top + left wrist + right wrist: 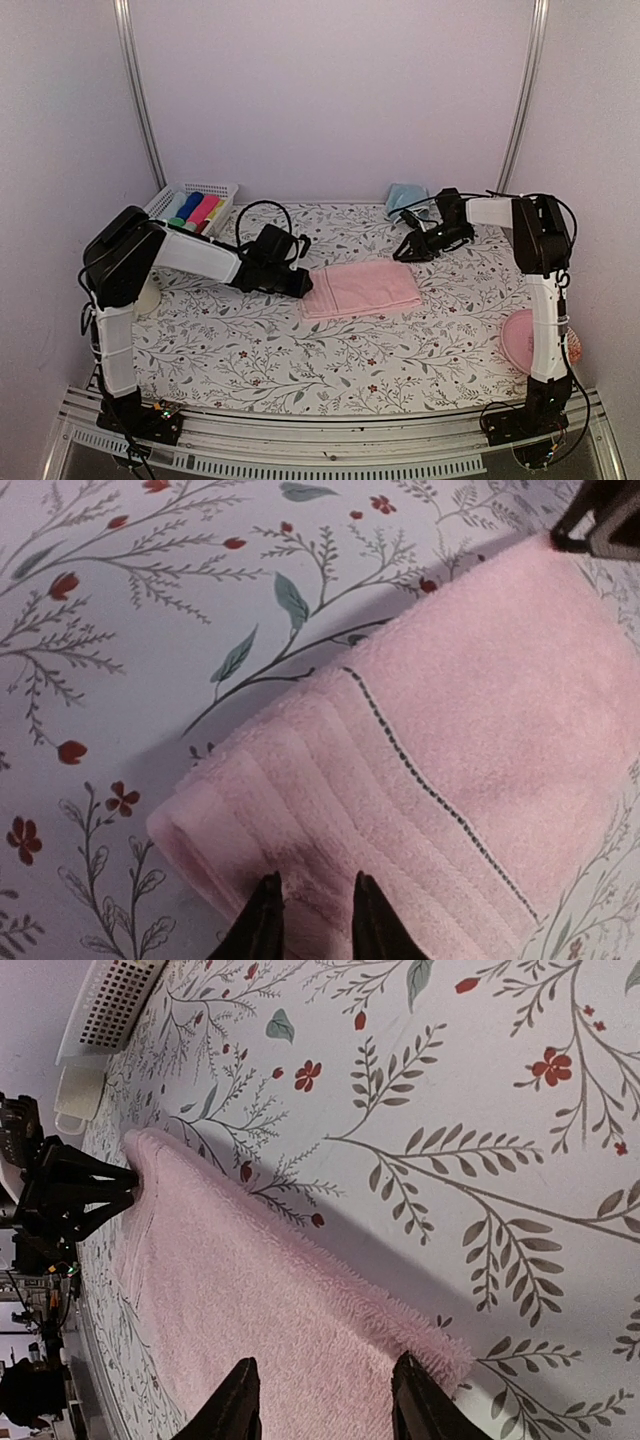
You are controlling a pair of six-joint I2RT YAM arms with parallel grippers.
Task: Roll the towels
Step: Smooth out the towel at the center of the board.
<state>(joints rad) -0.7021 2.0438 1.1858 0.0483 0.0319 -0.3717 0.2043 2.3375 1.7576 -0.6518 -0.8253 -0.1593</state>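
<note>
White cloth (300,350) printed with grey-green sprigs and small red flowers, spread over the whole table top. At the far left corner, a white perforated basket (170,198), packed with rolled cloth tubes (203,210) in blue, pink-red, yellow and green, lying side by side. Just in front of the basket, near the left edge, a small white cup (78,1095) with a handle. By the right edge, toward the near side, a round pink plate (518,340), flat on the cloth. Behind and to both sides, plain pale walls (330,90), with two slanted metal posts (140,100) at the back corners. Along the near edge, a slotted metal rail (330,425).
</note>
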